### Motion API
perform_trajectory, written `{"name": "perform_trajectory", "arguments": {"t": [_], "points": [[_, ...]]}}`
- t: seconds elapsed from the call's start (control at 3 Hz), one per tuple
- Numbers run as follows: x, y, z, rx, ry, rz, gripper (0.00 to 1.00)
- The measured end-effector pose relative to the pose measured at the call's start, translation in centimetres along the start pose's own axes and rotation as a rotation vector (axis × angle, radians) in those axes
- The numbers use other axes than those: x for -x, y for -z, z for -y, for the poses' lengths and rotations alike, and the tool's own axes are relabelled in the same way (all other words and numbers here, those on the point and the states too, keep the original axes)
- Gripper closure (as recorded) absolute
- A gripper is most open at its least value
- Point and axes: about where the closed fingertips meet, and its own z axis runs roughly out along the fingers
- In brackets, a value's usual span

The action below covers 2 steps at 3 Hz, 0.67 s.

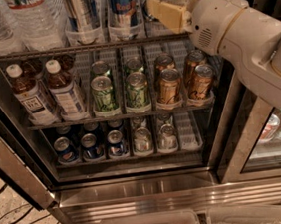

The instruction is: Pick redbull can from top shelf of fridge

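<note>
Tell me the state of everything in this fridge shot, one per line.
fridge, open.
redbull can, upright in a tray on the top shelf.
tool, at the top shelf, just right of the redbull can.
tea bottles, upright, capped.
green cans, upright on the middle shelf.

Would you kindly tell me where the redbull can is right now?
The redbull can stands at top centre of the camera view on the top shelf, a tall silvery can to its left and the gripper just to its right.
</note>
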Motion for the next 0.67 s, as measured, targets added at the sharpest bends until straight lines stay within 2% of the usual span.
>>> {"name": "perform_trajectory", "arguments": {"t": [0.67], "points": [[-0.2, 1.9, -2.2, 0.046, 0.0, -0.017, 1.0]]}}
